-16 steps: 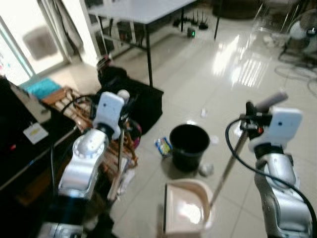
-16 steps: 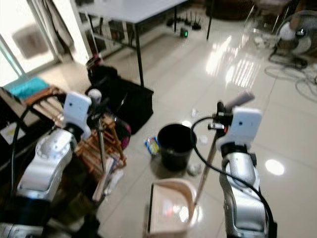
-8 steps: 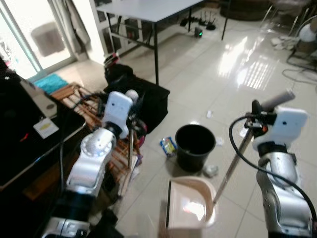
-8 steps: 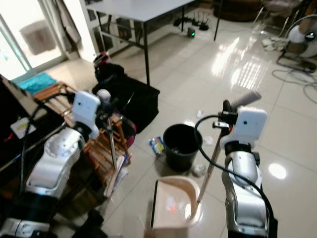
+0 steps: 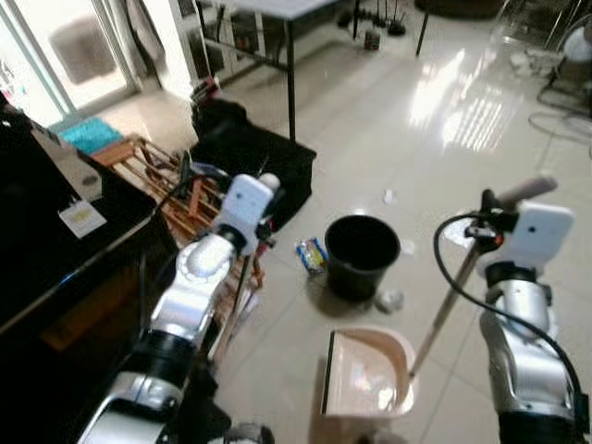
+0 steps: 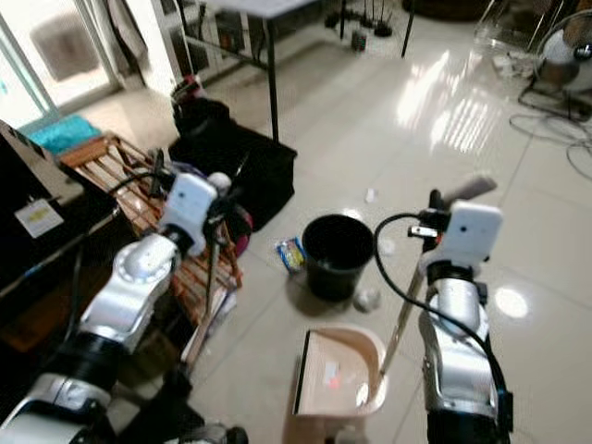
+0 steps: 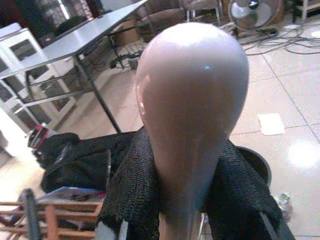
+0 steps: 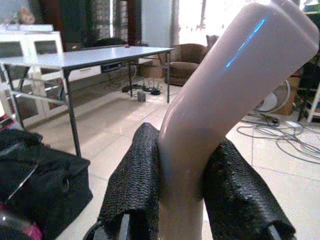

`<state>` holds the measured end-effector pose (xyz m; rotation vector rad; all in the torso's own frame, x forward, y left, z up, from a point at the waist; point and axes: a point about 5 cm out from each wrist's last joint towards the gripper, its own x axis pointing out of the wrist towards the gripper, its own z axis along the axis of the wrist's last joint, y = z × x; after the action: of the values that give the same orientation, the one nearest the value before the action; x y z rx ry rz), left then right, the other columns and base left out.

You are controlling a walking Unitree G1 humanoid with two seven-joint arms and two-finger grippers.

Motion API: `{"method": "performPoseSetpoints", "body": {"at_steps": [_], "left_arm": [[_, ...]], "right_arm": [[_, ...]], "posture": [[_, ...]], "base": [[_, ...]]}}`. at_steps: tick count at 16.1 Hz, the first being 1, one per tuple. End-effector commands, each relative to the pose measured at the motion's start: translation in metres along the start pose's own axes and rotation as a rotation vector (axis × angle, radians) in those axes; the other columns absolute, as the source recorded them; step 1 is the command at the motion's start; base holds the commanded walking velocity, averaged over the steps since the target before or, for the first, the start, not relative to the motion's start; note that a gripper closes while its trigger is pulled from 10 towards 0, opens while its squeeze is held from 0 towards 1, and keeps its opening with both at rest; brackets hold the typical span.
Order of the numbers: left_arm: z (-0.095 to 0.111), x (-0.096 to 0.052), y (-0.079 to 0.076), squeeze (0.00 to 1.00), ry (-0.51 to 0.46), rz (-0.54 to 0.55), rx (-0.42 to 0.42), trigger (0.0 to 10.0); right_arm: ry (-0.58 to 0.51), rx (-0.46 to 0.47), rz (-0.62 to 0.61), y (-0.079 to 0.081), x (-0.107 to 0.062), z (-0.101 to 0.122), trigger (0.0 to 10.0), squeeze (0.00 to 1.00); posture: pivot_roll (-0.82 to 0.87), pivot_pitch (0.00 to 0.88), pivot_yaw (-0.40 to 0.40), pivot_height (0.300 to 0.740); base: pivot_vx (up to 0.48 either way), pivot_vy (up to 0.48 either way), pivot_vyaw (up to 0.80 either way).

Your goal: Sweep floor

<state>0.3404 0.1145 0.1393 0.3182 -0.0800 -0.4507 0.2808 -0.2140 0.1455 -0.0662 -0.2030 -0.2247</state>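
My left gripper (image 5: 260,209) is shut on the top of an upright broom handle (image 7: 192,100). Its pole (image 5: 239,294) runs down beside a wooden rack. My right gripper (image 5: 487,226) is shut on the angled grip of the dustpan handle (image 8: 225,90). The beige dustpan (image 5: 370,381) rests on the tiles in front of me. A black bin (image 5: 361,254) stands just beyond it. Litter lies around the bin: a snack wrapper (image 5: 312,254), a crumpled ball (image 5: 389,301) and a small scrap (image 5: 388,196).
A black bag (image 5: 250,153) and a wooden rack (image 5: 176,194) sit left of the bin, under a table leg (image 5: 290,74). A dark cabinet (image 5: 65,268) stands at my left. A fan (image 5: 578,46) and cables lie at the far right. Glossy tiles stretch ahead.
The view has shifted slightly. My left arm with the broom has moved down a little. The right gripper has too, and the dustpan stays about where it was.
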Motion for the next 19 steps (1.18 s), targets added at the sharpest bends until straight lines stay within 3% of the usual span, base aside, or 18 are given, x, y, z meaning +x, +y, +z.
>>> {"method": "performPoseSetpoints", "body": {"at_steps": [1,4,5,8,11,13,16,17,18,19], "left_arm": [[0.008,0.005,0.001,0.0,-0.038,-0.006,0.037,10.0],[0.008,0.009,-0.002,0.0,-0.061,-0.028,0.115,10.0],[0.011,0.015,-0.002,0.0,-0.089,-0.029,0.189,10.0],[0.021,0.024,-0.008,0.0,-0.141,-0.047,0.21,10.0],[0.025,0.032,-0.024,0.0,-0.184,-0.095,0.22,10.0],[0.021,0.038,-0.032,0.0,-0.163,-0.064,0.318,10.0],[0.022,0.044,-0.043,0.0,-0.16,-0.039,0.36,10.0],[0.021,0.044,-0.046,0.0,-0.157,-0.044,0.354,10.0],[0.021,0.047,-0.054,0.0,-0.148,-0.075,0.258,10.0],[0.023,0.049,-0.065,0.0,-0.146,-0.121,0.101,10.0]], "right_arm": [[-0.038,-0.021,0.039,0.007,0.002,0.004,10.0,0.0],[-0.076,-0.019,0.071,0.014,0.003,0.006,10.0,0.0],[-0.108,0.01,0.079,0.015,0.006,0.008,10.0,0.0],[-0.13,0.029,0.073,0.017,0.007,0.009,10.0,0.0],[-0.136,0.029,0.088,0.023,0.006,0.007,10.0,0.0],[-0.147,0.04,0.103,0.032,0.005,0.007,10.0,0.0],[-0.143,0.05,0.113,0.037,0.0,0.005,10.0,0.0],[-0.142,0.051,0.114,0.037,0.0,0.005,10.0,0.0],[-0.141,0.052,0.117,0.038,-0.001,0.004,10.0,0.0],[-0.141,0.053,0.118,0.039,-0.002,0.004,10.0,0.0]], "posture": [[-0.02,0.24,0.067,0.74],[-0.02,0.304,0.093,0.74],[-0.01,0.338,0.106,0.74],[-0.01,0.363,0.112,0.74],[-0.03,0.393,0.118,0.74],[-0.04,0.416,0.122,0.74],[-0.04,0.417,0.126,0.74],[-0.04,0.417,0.126,0.74],[-0.04,0.421,0.128,0.74],[-0.04,0.421,0.128,0.74]], "base": [[0.0,0.0,0.0],[0.0,0.0,0.0],[0.0,0.0,0.0],[0.0,0.0,0.0],[0.0,0.0,0.0],[0.0,0.0,0.0],[0.0,0.0,0.0],[0.0,0.0,0.0],[0.0,0.0,0.0],[0.0,0.0,0.0]]}}
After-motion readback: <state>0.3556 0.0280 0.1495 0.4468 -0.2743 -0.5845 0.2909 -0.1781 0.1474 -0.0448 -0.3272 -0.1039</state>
